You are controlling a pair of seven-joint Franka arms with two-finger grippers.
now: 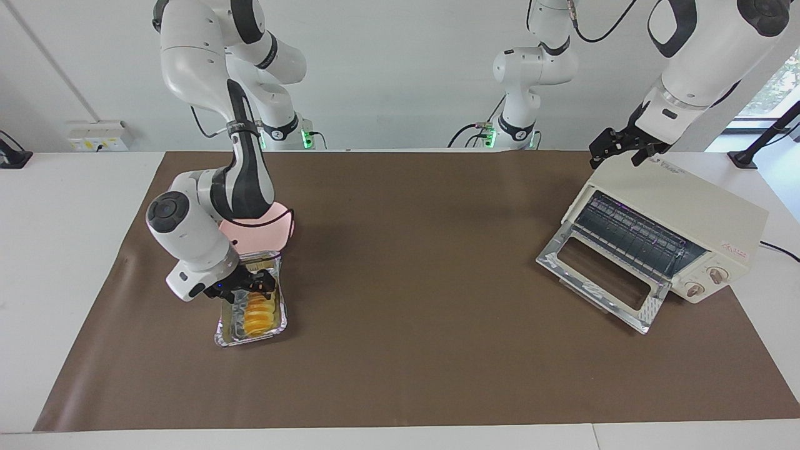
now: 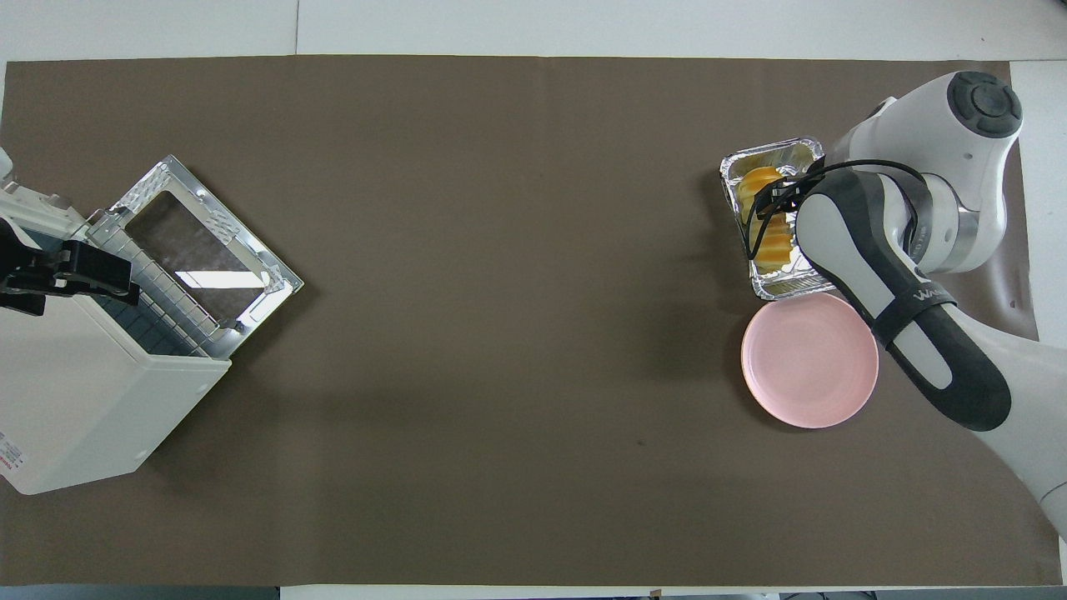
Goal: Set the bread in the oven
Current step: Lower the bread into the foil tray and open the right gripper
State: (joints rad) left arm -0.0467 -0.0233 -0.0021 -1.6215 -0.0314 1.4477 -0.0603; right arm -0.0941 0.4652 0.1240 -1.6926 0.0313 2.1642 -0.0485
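The golden ridged bread (image 1: 257,315) (image 2: 771,237) lies in the silver foil tray (image 1: 250,338) (image 2: 792,288) at the right arm's end of the table. My right gripper (image 1: 250,289) (image 2: 773,197) hangs low over the middle of the bread, its fingers spread open on either side of the loaf. The cream-white oven (image 1: 681,206) (image 2: 75,400) stands at the left arm's end with its glass door (image 1: 600,281) (image 2: 200,250) dropped open and the wire rack showing. My left gripper (image 1: 617,155) waits open over the oven's top edge.
A pink round plate (image 1: 280,229) (image 2: 809,358) sits beside the foil tray, nearer to the robots, partly covered by the right arm in the facing view. A brown mat (image 1: 412,262) covers the table between tray and oven.
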